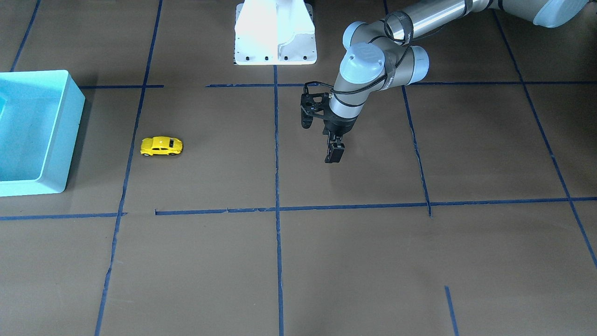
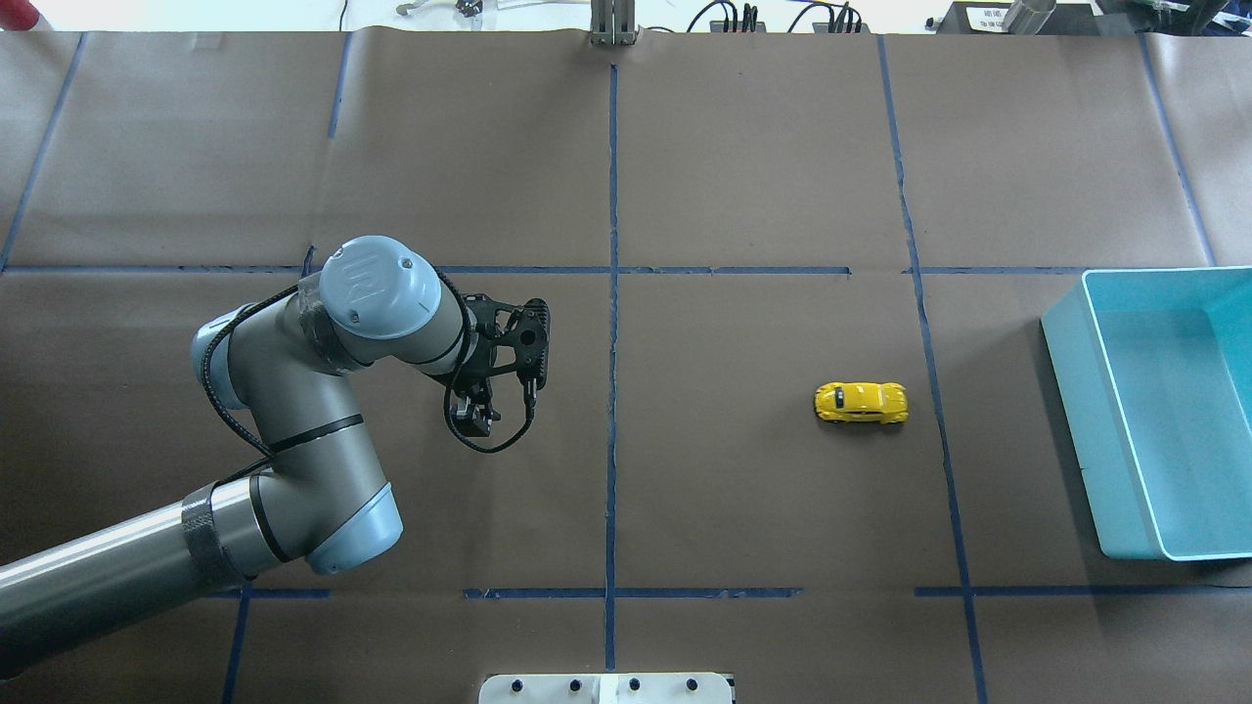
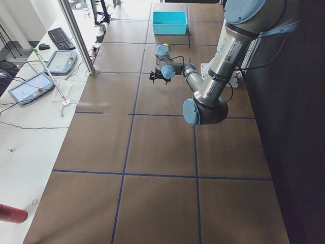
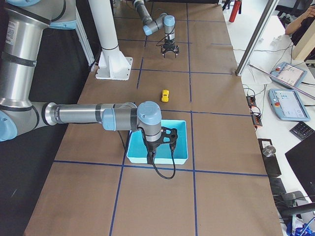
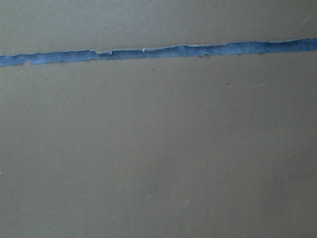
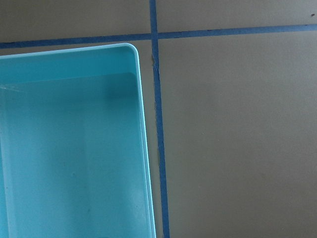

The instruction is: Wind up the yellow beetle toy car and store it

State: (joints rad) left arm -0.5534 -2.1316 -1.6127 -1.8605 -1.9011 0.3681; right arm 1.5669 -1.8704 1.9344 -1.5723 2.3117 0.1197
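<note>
Yellow beetle toy car (image 1: 161,146) is out in the open on the worktop (image 1: 373,261), on its wheels and end-on to the turquoise bin (image 1: 73,130). It is near the bin but not touching it, and a blue tape line (image 1: 132,140) runs between the two. Nothing is holding it.

My left claw (image 1: 334,156) hangs over the brown paper, well apart from the car and on the far side of the centre tape line from it. From the front the fingers read as two dark shapes spread apart, so the claw is open. My left wrist camera is no help. It shows only bare paper and one ragged strip of tape, with no fingers in shot.

My right claw (image 4: 149,158) shows only from the table's right end. It points down at the near wall of the bin, dark against the turquoise, and its state is beyond me from there. My right wrist camera catches one rounded corner of the bin and part of its floor, with the rest cut off by the picture's edge.

The bin is also cropped in both the front and overhead views. From the left end, the car is little more than a speck of yellow behind my left wrist.
</note>
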